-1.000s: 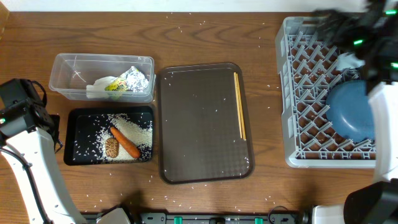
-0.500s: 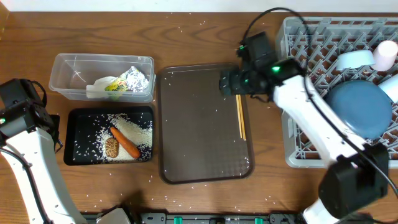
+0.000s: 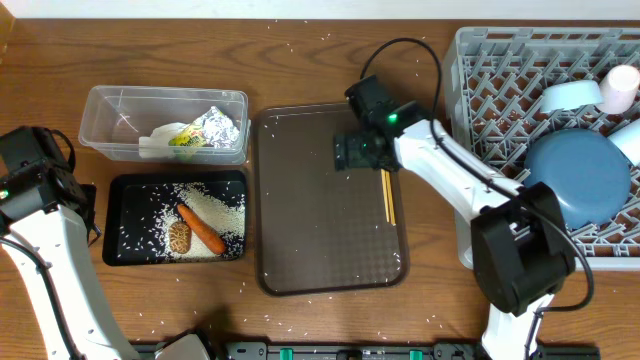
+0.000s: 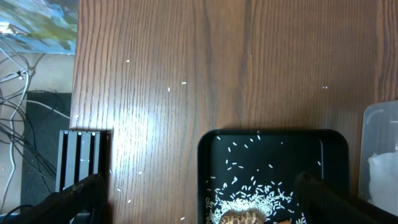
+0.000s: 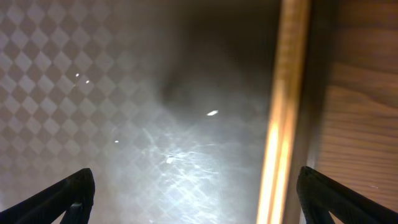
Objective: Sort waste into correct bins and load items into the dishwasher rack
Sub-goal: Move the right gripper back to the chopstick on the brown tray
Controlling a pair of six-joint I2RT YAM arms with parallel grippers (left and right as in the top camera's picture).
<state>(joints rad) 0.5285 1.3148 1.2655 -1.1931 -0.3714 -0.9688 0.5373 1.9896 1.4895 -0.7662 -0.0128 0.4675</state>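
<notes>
Overhead view: most of the sorting is judged done. The crumpled foil wrapper (image 3: 215, 128) and the white napkin (image 3: 155, 145) are seen inside the clear tub (image 3: 100, 100). The carrot (image 3: 200, 228), the brown food lump (image 3: 179, 236) and a heap of rice (image 3: 215, 205) are held in the black tray (image 3: 115, 185) just below it. In the dishwasher rack (image 3: 470, 60) the dark-blue plate (image 3: 575, 180), the white bowl (image 3: 568, 95) and a small white cup (image 3: 622, 85) are already loaded. A second, paler cup is cut off by the right edge and cannot be made out fully.

Only the chopsticks (image 3: 386, 195) are left to be loaded. They are laid lengthwise along the right side of the brown serving tray (image 3: 320, 250). Loose grains are also scattered over the tabletop (image 3: 330, 60).

The right arm is stretched over the upper part of that tray, close above the chopsticks' far end. In the right wrist view the right fingers (image 5: 71, 196) are spread wide and nothing is held. The chopsticks (image 5: 283, 124) are seen between the two tips, nearer the right-hand one and just inside the tray's rim. No contact can be made out, so a grasp is judged not yet made.

The left fingers (image 4: 78, 196) are likewise held apart and empty. They are parked over bare tabletop and the end of the black tray.
</notes>
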